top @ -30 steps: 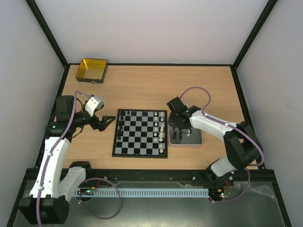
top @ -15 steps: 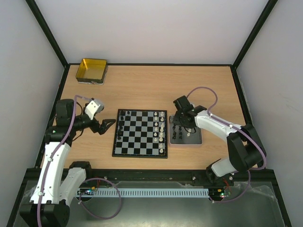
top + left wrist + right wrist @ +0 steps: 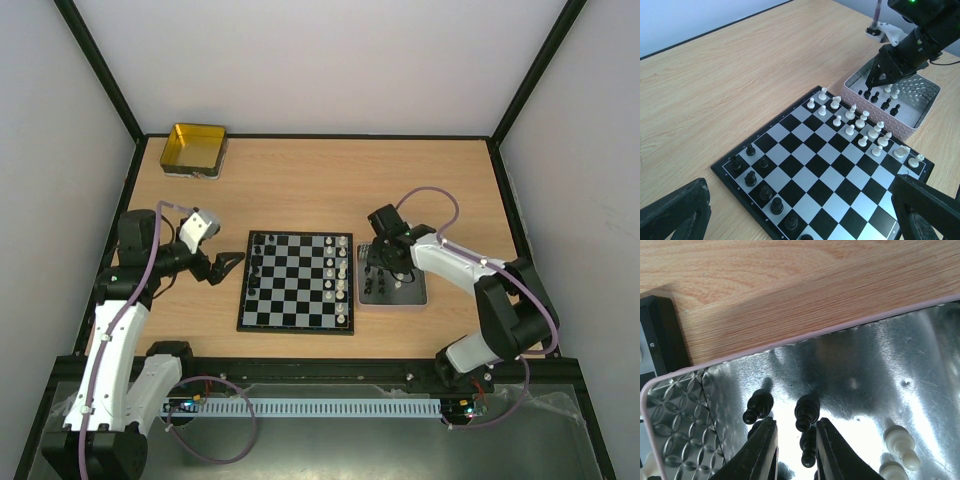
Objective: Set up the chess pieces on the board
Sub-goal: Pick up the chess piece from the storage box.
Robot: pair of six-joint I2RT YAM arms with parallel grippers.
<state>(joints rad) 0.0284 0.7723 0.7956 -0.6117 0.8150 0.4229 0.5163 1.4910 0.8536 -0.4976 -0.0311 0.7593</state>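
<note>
The board (image 3: 295, 281) lies in the middle of the table. White chess pieces (image 3: 337, 270) stand in its two right columns and black ones (image 3: 258, 262) along its left edge. In the left wrist view the board (image 3: 830, 170) carries white pieces (image 3: 860, 122) on the far side and black pieces (image 3: 762, 190) on the near side. My right gripper (image 3: 378, 268) reaches down into the grey tray (image 3: 413, 296). Its jaws (image 3: 796, 422) stand slightly apart around a standing black piece (image 3: 809, 447), with two more black pieces (image 3: 807, 411) just ahead. My left gripper (image 3: 228, 262) is wide open and empty, left of the board.
The tray (image 3: 927, 90) holds several loose black pieces (image 3: 890, 106) and a few white ones (image 3: 900, 442). A gold-yellow tin (image 3: 195, 149) stands at the far left corner. The board's dark corner (image 3: 660, 335) lies just left of the tray rim.
My right gripper has moved from the tray's left edge further over the tray and down among the black pieces. My left arm drew back slightly, then held still.
</note>
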